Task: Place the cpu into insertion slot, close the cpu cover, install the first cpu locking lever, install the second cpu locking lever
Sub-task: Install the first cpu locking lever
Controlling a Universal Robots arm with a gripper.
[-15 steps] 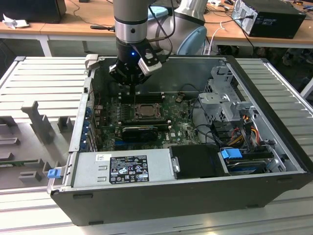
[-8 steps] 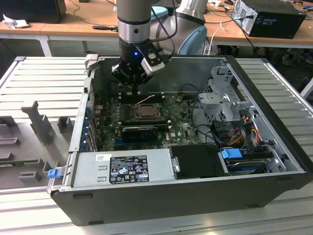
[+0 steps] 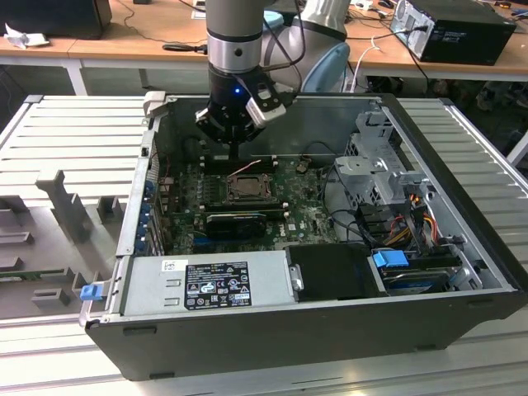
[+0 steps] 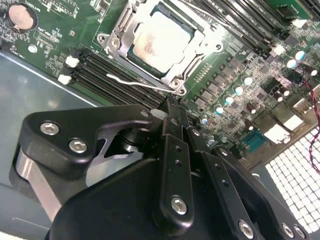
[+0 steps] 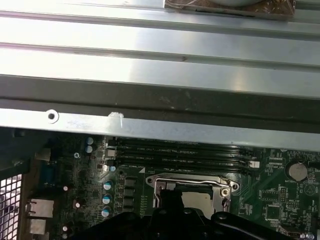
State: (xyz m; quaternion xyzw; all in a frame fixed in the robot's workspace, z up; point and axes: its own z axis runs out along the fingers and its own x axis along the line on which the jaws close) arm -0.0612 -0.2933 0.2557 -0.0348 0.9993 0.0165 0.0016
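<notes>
Open computer case (image 3: 272,330), a dark sheet-metal box lying on its side on a ribbed grey metal table (image 3: 74,132). Inside I see a green motherboard (image 3: 305,219), a silvery boxed power supply (image 3: 210,285) along the near wall, and a perforated metal drive cage (image 3: 375,161) towards the exterior view's right.

In the socket near the board's middle sits the cpu (image 4: 160,40), a flat square chip with a pale, dull metal top. The cpu cover (image 4: 116,36), a thin silvery frame plate with a square opening, lies flat around the chip's edges. A thin bent-wire locking lever (image 4: 132,82) stands out from the socket's corner across the long black memory slots (image 4: 107,72).

The gripper (image 4: 174,106), matt black with bright screw heads, hangs just above the socket's edge, beside the lever's end. Its fingers (image 4: 172,150) are pressed together and pinch nothing. I cannot tell whether the tips touch the lever.
</notes>
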